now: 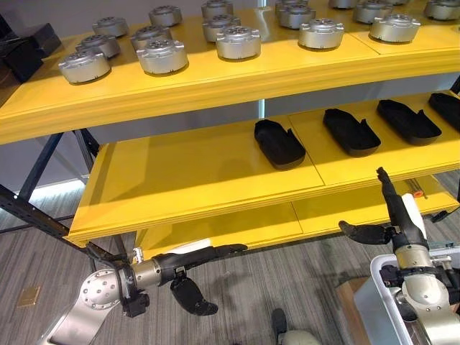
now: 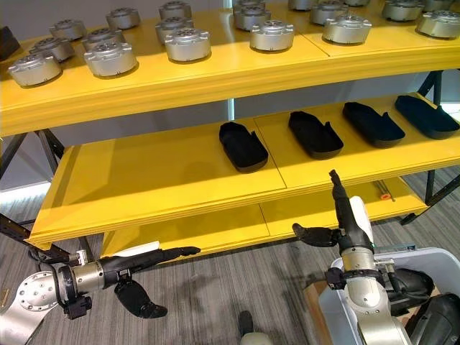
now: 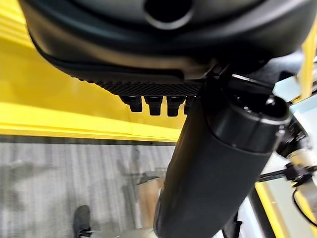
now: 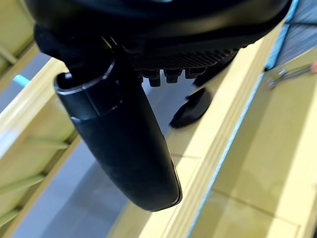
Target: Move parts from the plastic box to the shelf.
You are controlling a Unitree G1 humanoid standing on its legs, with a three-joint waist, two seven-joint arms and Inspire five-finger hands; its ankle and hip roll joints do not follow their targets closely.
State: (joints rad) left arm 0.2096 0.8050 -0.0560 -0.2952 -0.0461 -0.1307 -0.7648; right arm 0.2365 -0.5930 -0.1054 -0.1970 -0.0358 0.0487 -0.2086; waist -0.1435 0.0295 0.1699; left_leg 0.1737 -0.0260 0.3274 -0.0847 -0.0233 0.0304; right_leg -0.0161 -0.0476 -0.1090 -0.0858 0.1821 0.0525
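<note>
Black parts [image 1: 279, 142] on the middle shelf [image 1: 180, 180], both hands [image 1: 208, 253] [image 2: 343, 208] straight-fingered, empty.

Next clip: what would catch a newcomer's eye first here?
The bright yellow three-tier shelf dominates, its top tier lined with round silver metal parts. On the middle tier, four black moulded shell-shaped parts lie in a row towards the right. Below, the left hand and right hand reach out empty with straight fingers, the right one above a white plastic box.
</note>
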